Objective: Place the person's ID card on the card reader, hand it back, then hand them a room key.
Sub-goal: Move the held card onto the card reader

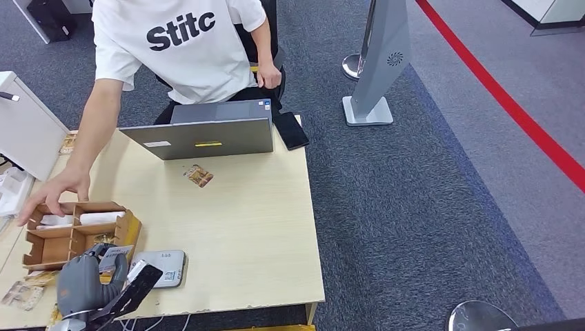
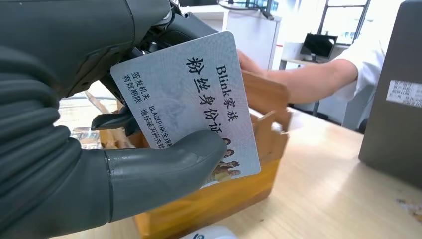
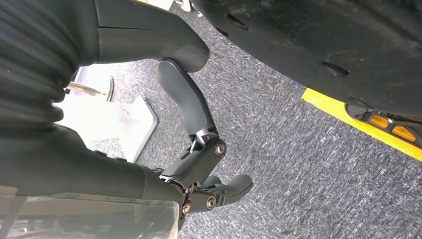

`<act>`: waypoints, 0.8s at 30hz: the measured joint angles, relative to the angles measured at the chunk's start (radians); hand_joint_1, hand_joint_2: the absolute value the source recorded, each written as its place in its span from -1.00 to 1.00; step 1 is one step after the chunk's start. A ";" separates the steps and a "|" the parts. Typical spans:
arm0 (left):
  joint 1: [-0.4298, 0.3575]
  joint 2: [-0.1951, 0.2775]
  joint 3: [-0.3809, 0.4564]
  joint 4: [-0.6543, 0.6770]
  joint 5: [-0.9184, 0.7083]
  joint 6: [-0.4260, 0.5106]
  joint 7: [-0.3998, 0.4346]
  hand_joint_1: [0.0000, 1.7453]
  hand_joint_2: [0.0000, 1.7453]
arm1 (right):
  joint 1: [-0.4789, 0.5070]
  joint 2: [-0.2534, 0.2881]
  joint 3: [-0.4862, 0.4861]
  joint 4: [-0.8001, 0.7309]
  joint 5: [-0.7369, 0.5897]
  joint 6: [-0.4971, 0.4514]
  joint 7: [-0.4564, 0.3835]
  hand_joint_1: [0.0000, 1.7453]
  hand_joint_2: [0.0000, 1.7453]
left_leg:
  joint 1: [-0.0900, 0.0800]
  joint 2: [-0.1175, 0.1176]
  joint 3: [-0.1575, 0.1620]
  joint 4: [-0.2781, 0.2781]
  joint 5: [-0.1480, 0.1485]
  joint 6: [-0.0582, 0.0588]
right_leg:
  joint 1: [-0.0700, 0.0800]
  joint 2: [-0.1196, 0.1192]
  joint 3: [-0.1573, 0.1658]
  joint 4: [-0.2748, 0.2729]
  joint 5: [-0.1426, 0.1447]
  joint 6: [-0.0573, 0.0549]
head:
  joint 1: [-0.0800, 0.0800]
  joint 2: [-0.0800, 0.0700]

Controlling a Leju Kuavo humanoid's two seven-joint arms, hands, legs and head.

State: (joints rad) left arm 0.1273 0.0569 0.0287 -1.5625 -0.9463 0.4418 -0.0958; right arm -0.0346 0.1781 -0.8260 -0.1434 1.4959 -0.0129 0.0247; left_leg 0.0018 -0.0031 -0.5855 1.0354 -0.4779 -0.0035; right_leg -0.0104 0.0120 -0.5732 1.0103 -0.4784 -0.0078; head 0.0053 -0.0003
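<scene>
My left hand (image 1: 86,279) is at the table's near left corner. It pinches the person's ID card (image 2: 189,99), pale blue with printed characters, between the thumb (image 2: 164,169) and the fingers behind it. The card is upright, just in front of the wooden organiser box (image 1: 69,238). The grey card reader (image 1: 162,267) lies flat on the table just right of that hand, with nothing on it. A small patterned card (image 1: 199,175) lies on the table before the laptop. My right hand (image 3: 199,149) hangs over the carpet, fingers apart and holding nothing.
A person in a white shirt sits across the table, one hand (image 1: 52,189) resting on the box's far rim. A grey laptop (image 1: 207,134) and a black phone (image 1: 292,129) are at the far edge. Loose cards (image 1: 24,293) lie at the near left corner.
</scene>
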 joint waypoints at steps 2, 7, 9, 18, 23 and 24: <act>-0.003 -0.001 -0.001 0.000 0.000 0.023 -0.012 1.00 1.00 | 0.000 0.000 0.000 0.000 0.000 0.001 -0.001 -1.00 1.00 | 0.000 0.000 0.000 0.000 0.000 0.000 | 0.000 0.000 0.000 0.000 0.000 0.000 | 0.000 0.000; -0.017 -0.007 -0.009 0.000 -0.003 0.044 -0.023 1.00 1.00 | 0.000 0.000 0.002 0.000 0.001 0.003 -0.005 -1.00 1.00 | 0.000 0.000 0.000 0.000 0.000 0.000 | 0.000 0.000 0.000 0.000 0.000 0.000 | 0.000 0.000; -0.025 -0.008 -0.017 0.000 -0.008 0.038 -0.019 1.00 1.00 | -0.001 0.000 0.003 0.000 0.001 0.005 -0.007 -1.00 1.00 | 0.000 0.000 0.000 0.000 0.000 0.000 | 0.000 0.000 0.000 0.000 0.000 0.000 | 0.000 0.000; -0.054 -0.008 -0.064 0.051 -0.018 0.009 -0.012 1.00 1.00 | -0.003 0.000 0.008 0.000 0.014 0.012 -0.007 -1.00 1.00 | 0.000 0.000 0.000 0.000 0.000 0.000 | 0.000 0.000 0.000 0.000 0.000 0.000 | 0.000 0.000; -0.064 -0.007 -0.090 0.089 -0.024 0.002 -0.005 1.00 1.00 | -0.005 0.000 0.008 0.000 0.015 0.014 -0.006 -1.00 1.00 | 0.000 0.000 0.000 0.000 0.000 0.000 | 0.000 0.000 0.000 0.000 0.000 0.000 | 0.000 0.000; -0.066 -0.007 -0.094 0.096 -0.024 0.002 -0.003 1.00 1.00 | -0.005 0.000 0.008 0.000 0.015 0.014 -0.005 -1.00 1.00 | 0.000 0.000 0.000 0.000 0.000 0.000 | 0.000 0.000 0.000 0.000 0.000 0.000 | 0.000 0.000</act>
State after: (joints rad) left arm 0.0613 0.0500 -0.0655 -1.4668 -0.9705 0.4441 -0.0984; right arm -0.0397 0.1781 -0.8175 -0.1434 1.5111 0.0012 0.0195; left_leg 0.0018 -0.0033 -0.5856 1.0355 -0.4779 -0.0035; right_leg -0.0104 0.0119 -0.5733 1.0103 -0.4783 -0.0078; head 0.0053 -0.0002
